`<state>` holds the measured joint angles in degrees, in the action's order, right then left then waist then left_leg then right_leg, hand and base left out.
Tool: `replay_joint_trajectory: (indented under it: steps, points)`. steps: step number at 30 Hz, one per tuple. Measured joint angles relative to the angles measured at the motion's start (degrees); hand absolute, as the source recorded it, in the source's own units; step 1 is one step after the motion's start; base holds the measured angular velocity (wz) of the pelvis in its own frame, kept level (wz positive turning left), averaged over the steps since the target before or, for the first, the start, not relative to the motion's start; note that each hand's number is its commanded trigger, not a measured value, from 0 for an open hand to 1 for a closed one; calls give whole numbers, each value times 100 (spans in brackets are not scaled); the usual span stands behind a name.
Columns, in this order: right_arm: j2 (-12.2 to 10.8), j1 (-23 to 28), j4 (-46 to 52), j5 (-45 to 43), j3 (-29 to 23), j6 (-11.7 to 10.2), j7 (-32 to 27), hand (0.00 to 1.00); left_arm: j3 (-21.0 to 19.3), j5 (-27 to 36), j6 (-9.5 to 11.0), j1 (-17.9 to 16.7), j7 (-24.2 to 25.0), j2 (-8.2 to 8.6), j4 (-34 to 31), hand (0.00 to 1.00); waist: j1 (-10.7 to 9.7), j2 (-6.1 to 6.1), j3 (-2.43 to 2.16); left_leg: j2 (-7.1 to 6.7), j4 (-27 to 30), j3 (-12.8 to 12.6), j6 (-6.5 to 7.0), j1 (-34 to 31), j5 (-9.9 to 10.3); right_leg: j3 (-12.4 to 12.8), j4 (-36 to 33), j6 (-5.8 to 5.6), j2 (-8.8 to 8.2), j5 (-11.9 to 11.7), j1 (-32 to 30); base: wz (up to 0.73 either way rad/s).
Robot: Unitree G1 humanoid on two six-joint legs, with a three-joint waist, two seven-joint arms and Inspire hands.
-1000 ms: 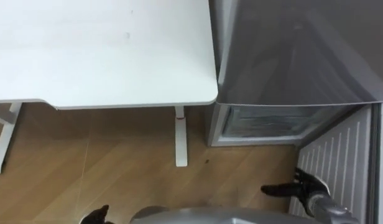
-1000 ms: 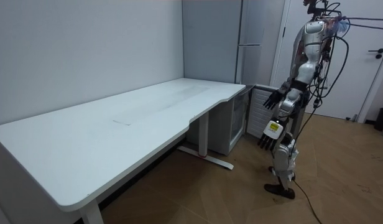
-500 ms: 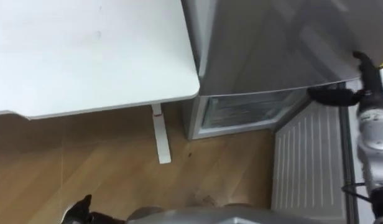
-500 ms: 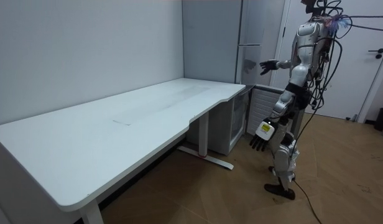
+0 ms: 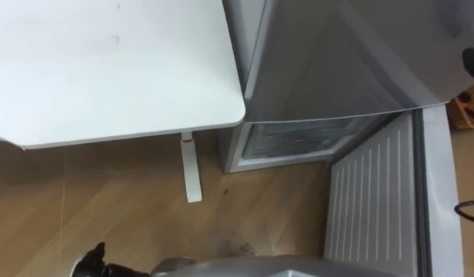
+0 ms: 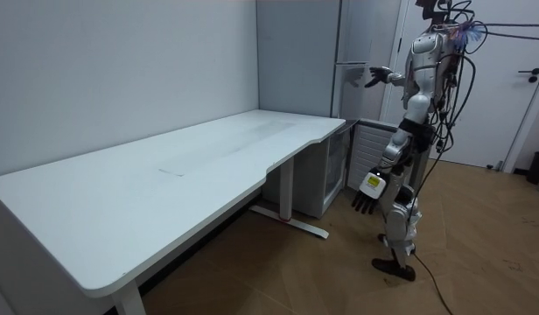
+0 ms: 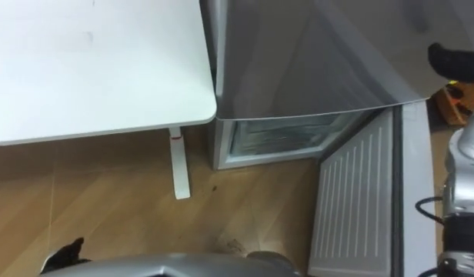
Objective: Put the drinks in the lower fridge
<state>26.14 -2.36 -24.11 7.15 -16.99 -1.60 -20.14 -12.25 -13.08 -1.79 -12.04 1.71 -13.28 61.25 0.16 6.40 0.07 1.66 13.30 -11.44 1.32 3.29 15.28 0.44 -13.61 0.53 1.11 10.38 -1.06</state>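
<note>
Smooth, matt white table [image 5: 106,69]; grey, softly sheened, metal-looking fridge [image 5: 329,61]; ribbed white plastic lining its lower door [image 5: 372,200]; lightly glossy wood-plank floor [image 5: 106,208].

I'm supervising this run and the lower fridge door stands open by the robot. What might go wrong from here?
1. The open lower door juts out beside the robot's legs; a step could knock it.
2. The right hand, fingers open, is raised near the upper door, not the lower compartment; it might bump that door.
3. The left hand hangs open and both hands hold nothing, so loading may stall.
</note>
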Motion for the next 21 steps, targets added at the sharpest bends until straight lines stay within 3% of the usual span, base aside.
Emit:
replay_joint_trajectory:
  steps: [4,6,14,17,21]
  points:
    - [0,-4,-686,859,-79,132,73,0,-21,-33,-132,-49,4,-23,-59,0,-117,-7,-2,-7,-14,143,0,4,0,-96,72,0,-12,0,58,12]
    - [6,-6,-1139,1200,-361,184,162,0,-151,-111,-173,-137,24,-16,-139,0,-134,-37,-8,4,-14,157,0,15,0,-108,106,2,-8,-1,108,2]
    - [90,-118,-2369,1740,-701,196,155,0,-332,-165,-278,-391,129,-13,-291,0,-186,-170,-27,2,-21,140,-3,56,-1,-99,73,15,2,-9,133,0]
    - [102,-253,-3033,1984,-740,225,147,0,-333,-160,-304,-440,130,-19,-291,0,-247,-135,7,-10,-105,225,-11,155,-6,-174,87,16,-6,-7,232,10]
    - [126,-348,-3799,2227,-922,245,138,0,-345,-164,-313,-475,126,-31,-291,0,-281,-183,8,-7,-118,246,-23,227,-15,-224,171,21,-2,-11,313,6]
